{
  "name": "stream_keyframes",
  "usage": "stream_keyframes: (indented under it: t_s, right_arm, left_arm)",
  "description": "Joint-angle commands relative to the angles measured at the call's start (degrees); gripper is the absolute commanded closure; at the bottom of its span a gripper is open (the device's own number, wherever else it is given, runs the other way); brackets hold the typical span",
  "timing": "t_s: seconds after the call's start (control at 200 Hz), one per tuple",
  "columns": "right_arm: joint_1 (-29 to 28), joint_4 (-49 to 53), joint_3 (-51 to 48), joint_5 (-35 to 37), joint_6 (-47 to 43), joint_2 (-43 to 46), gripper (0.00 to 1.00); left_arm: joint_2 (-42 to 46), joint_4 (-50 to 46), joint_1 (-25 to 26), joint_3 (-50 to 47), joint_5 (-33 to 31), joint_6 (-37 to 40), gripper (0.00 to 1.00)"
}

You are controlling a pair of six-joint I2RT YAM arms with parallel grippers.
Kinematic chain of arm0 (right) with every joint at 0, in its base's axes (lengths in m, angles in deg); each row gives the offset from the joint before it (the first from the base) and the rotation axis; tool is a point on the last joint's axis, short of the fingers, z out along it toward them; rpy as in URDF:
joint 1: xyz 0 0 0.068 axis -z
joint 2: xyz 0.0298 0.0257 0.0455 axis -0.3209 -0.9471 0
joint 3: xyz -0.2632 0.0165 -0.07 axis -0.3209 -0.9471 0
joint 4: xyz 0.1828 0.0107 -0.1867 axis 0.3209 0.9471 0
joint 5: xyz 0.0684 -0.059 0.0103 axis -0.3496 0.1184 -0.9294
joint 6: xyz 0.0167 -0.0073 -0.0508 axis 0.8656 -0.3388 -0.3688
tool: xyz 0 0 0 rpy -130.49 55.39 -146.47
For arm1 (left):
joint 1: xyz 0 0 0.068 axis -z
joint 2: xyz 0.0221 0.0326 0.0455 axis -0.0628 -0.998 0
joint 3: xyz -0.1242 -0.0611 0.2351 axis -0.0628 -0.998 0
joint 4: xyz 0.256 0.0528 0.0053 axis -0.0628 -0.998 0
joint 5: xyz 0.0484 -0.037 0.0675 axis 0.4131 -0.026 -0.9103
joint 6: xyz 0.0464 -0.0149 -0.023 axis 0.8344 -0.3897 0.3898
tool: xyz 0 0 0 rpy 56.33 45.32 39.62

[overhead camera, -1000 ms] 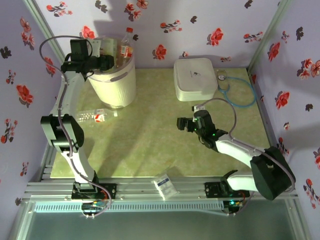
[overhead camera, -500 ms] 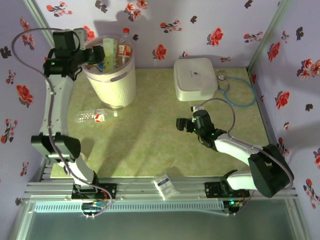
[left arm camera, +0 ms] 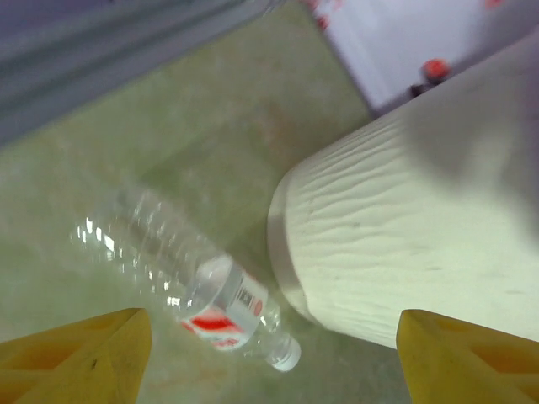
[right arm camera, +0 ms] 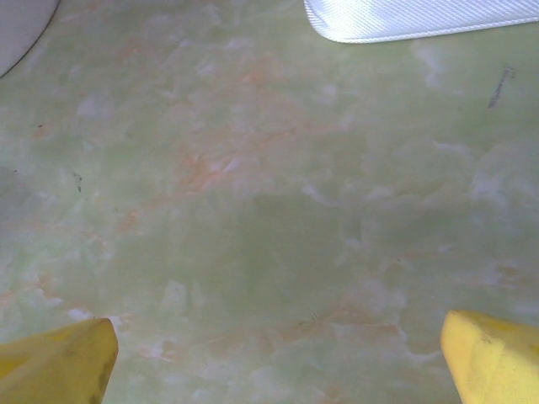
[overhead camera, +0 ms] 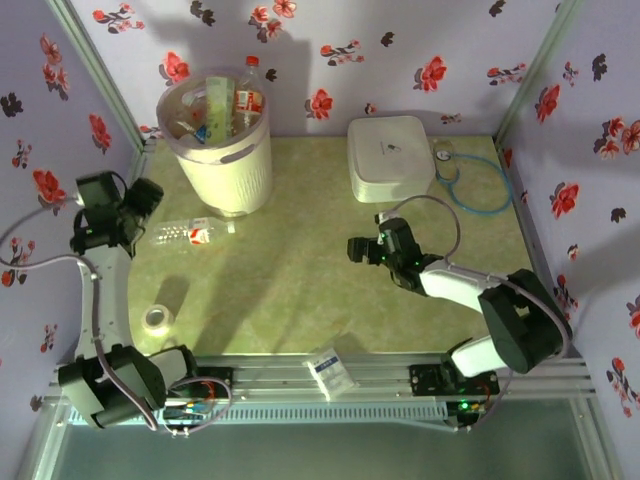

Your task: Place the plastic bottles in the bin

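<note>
One plastic bottle [overhead camera: 186, 234] can be seen lying on its side on the green table [overhead camera: 300, 300], just beside the foot of the bin [overhead camera: 228, 175]. Up close from the left wrist it's shown to be clear and ribbed, wrapped in a red-and-white label, with a pale cap at the end nearest the bin. The other bottles [overhead camera: 215, 105] are piled inside the bin, and one red-capped one is poking up past the rim. The left gripper [overhead camera: 143, 198] is held near the loose bottle, fingers [left arm camera: 80, 358] spread apart, nothing gripped. The right gripper [overhead camera: 358, 249] is parked mid-table, jaws wide too, near the white box [overhead camera: 390, 160].
</note>
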Motion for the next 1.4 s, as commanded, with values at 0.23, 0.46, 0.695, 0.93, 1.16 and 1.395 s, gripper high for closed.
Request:
stream_keyframes:
  t_s: [0.23, 0.46, 0.695, 0.93, 1.16, 1.395]
  right_arm:
    - [0.4, -2.1, 3.2, -1.3, 0.6, -2.7, 0.01]
    - [0.4, -1.3, 3.4, -1.2, 2.7, -1.1, 0.01]
    - [0.4, 0.0, 1.0, 0.2, 2.7, 1.2, 0.01]
    - [0.4, -0.5, 0.2, -0.5, 3.5, 1.3, 0.01]
    - [0.4, -0.1, 1.0, -1.0, 3.1, 0.9, 0.01]
    - [0.4, -1.0, 2.3, -3.0, 3.7, -1.7, 0.01]
  left_arm:
    - [-6.3, 14.5, 2.3, -16.0, 2.5, -28.2, 0.24]
    - [-16.3, 21.4, 9.9, -17.2, -4.2, -34.9, 0.20]
    - [-21.5, 27.8, 11.7, -18.9, -9.6, -38.8, 0.20]
    - [-25.3, 27.8, 11.5, -15.9, -11.8, -36.3, 0.19]
    - [-24.7, 26.9, 11.7, -13.9, -12.0, -36.0, 0.35]
    - [-16.1, 22.1, 12.1, -13.5, -18.5, -35.1, 0.13]
